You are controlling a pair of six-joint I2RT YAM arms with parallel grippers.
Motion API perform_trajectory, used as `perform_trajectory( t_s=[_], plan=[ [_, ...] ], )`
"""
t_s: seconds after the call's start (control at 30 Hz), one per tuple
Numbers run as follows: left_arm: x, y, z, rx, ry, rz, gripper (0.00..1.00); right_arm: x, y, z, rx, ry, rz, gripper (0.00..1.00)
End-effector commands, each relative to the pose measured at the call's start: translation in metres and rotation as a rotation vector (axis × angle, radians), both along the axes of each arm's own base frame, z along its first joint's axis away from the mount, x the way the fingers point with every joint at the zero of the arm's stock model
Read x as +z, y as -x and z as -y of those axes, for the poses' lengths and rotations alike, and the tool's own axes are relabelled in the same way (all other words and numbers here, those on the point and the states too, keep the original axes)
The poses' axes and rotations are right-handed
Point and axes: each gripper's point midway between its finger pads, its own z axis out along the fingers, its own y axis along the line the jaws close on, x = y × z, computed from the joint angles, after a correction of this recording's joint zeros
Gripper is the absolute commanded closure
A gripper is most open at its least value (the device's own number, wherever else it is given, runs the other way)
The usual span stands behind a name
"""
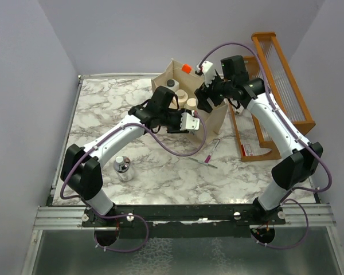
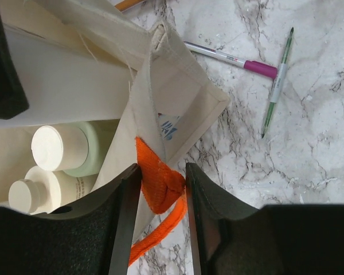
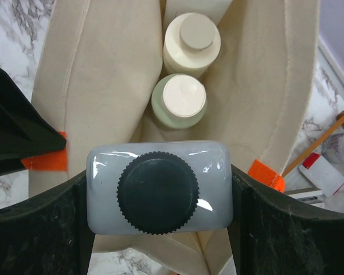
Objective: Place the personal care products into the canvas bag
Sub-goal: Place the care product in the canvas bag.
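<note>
The canvas bag [image 1: 213, 118] stands open at the table's back centre. My left gripper [image 2: 163, 172] is shut on its orange handle [image 2: 159, 184] at the near rim. My right gripper [image 3: 159, 189] is shut on a white bottle with a dark cap [image 3: 157, 186], held upright over the bag's mouth [image 3: 97, 86]. Inside the bag stand an olive-green bottle [image 3: 179, 100] and a beige bottle [image 3: 192, 43], both cream-capped; a grey-capped bottle [image 1: 172, 84] shows in the top view. The short clear bottle with a chrome cap [image 1: 123, 168] stands on the table, front left.
Two pens [image 1: 209, 156] lie on the marble just in front of the bag; they also show in the left wrist view [image 2: 278, 80]. An orange wooden slatted rack [image 1: 281, 80] stands at the back right, close to the right arm.
</note>
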Motion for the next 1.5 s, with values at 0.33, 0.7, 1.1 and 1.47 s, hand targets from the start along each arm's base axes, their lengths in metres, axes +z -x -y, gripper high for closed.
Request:
perform_trajectory(
  t_s=[0.33, 0.7, 1.1, 1.47],
  plan=[
    [-0.011, 0.024, 0.000, -0.087, -0.027, 0.021, 0.69, 0.007, 0.001, -0.011, 0.065, -0.063, 0.051, 0.99],
    [-0.005, 0.024, 0.011, -0.083, -0.013, 0.020, 0.91, -0.020, -0.023, -0.011, -0.027, -0.070, 0.067, 0.99],
    [0.019, 0.018, 0.020, -0.082, 0.018, 0.048, 1.00, -0.054, -0.039, -0.017, -0.053, -0.066, 0.028, 0.99],
    [0.023, 0.019, 0.021, -0.085, 0.018, 0.053, 1.00, -0.087, -0.045, -0.012, -0.088, -0.010, -0.032, 0.99]
  ],
)
